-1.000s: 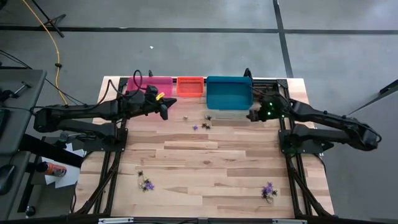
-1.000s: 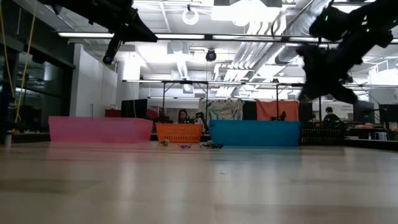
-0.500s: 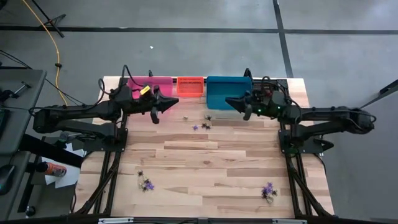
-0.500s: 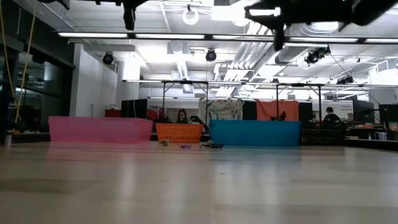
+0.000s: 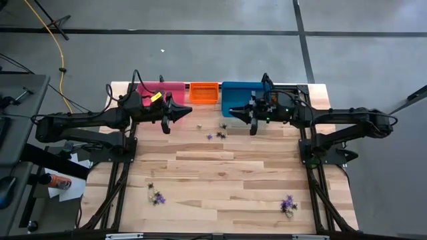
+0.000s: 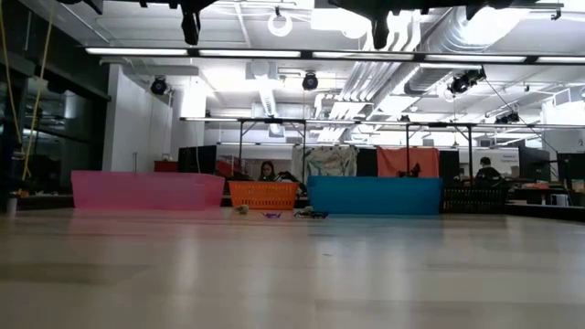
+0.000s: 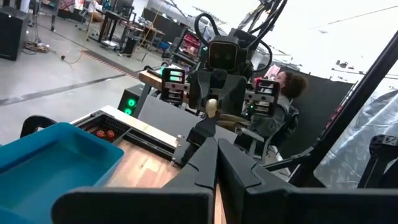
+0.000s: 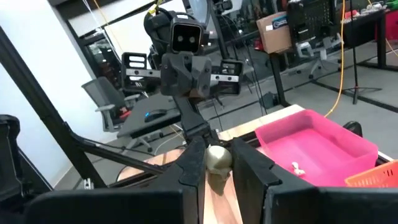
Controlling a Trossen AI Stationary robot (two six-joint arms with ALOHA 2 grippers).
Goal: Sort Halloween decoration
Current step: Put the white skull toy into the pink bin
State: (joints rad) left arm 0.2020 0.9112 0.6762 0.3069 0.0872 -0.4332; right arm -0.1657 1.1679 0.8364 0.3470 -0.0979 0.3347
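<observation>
- Right gripper [image 5: 235, 111] raised over the back of the table [image 5: 227, 180], in front of the blue bin [image 5: 243, 93], tips facing the other arm.
- Right fingers [image 8: 194, 163] nearly closed, pinching a pale whitish trinket [image 8: 217, 158] between the tips; same piece visible in the left wrist view [image 7: 211, 107].
- Left gripper [image 5: 185, 110] also raised, in front of the pink bin [image 5: 160, 90], tips facing the right arm; the two grippers well apart.
- Left fingers [image 7: 202, 163] pressed fully together, nothing between them.
- Low view: both arms only at the top edge, dark tips hanging down, high above the tabletop.
- Bins along the back edge, l to r from above: pink, orange bin [image 5: 204, 91], blue. Black bin [image 7: 106, 127] beyond the blue one, couple of small orange bits inside.
- One small whitish piece [image 8: 297, 167] inside the pink bin.
- Loose trinkets near the bins: pale one [image 5: 198, 125], purple one [image 5: 209, 137], black ones [image 5: 222, 126] and [image 5: 220, 135], just in front of the orange/blue bins.
- Front left of table: small cluster, purple + black [image 5: 157, 196].
- Front right: second cluster, purple + black [image 5: 288, 204].
- Background, low view: person [image 6: 268, 171] seated behind the orange bin, another person [image 6: 482, 170] far right.
</observation>
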